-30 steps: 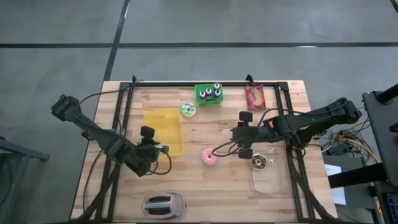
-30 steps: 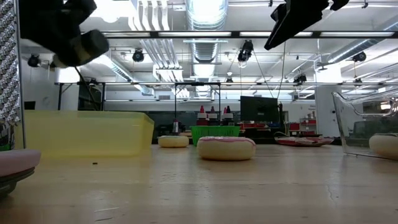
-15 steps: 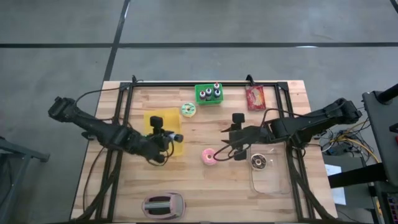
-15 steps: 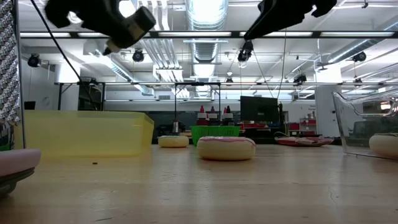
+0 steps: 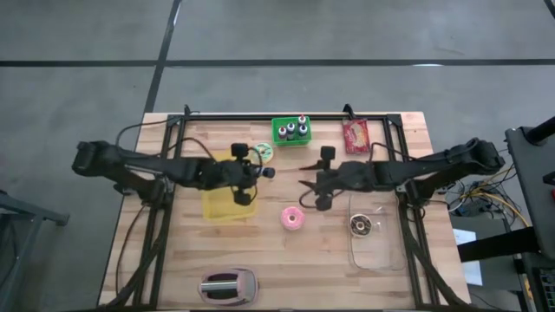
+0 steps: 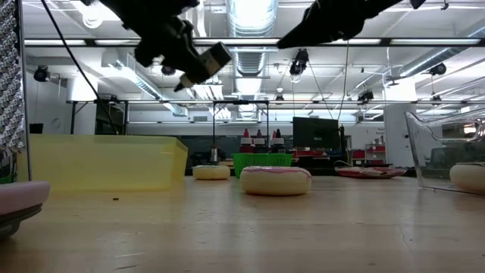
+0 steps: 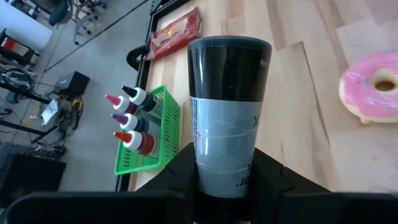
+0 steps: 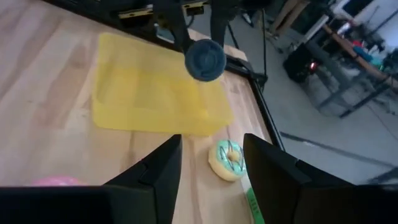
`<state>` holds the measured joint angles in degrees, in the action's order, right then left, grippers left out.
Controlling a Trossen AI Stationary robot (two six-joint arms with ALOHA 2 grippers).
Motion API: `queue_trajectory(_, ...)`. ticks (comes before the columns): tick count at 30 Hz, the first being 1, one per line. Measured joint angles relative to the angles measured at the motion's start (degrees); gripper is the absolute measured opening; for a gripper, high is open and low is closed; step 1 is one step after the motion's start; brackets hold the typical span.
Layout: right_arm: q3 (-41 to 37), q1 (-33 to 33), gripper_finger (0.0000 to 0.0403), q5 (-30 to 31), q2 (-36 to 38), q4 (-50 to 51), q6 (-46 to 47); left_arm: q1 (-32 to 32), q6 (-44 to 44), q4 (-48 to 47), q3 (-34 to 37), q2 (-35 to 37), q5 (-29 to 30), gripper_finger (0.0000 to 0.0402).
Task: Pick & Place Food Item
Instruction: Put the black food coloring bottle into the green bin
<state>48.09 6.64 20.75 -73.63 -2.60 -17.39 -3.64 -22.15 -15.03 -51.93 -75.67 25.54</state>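
Left gripper (image 5: pixel 245 177) clamps a black-and-grey cylinder (image 7: pixel 229 106) above the yellow tray (image 5: pixel 227 198); right gripper (image 5: pixel 309 189), fingers parted and empty, hangs near the pink donut (image 5: pixel 292 217).

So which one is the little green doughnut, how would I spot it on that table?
Start at the green basket of sauce bottles by the table's far edge. To its left, just off the far corner of the yellow tray, lies the green doughnut. Its pale green icing sets it apart from the pink doughnut mid-table and the chocolate one in the clear container.
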Motion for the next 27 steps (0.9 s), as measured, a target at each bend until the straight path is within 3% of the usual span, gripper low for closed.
queue_trajectory(5,0.0,-3.3,0.018,1.0,0.0,-3.0,0.0,4.4,-2.0,4.5,0.0,-2.7,-5.8,0.0091)
queue_trajectory(10,1.1,-6.9,0.0185,-6.5,0.0,-0.9,2.5,7.3,-4.6,7.9,0.0,-4.9,-8.3,0.0091)
queue_trajectory(14,1.2,-9.0,0.0212,-10.2,-0.1,0.6,3.5,8.9,-5.1,8.4,-0.6,-6.4,-11.3,0.0091)
queue_trajectory(21,1.2,-10.6,0.0266,-10.3,-0.1,0.2,1.6,9.9,-6.9,11.9,-0.8,-7.5,-12.8,0.0093)
queue_trajectory(27,1.3,-11.6,0.0269,-10.4,-0.7,-1.8,0.7,10.9,-7.5,14.0,-0.8,-7.9,-14.1,0.0089)
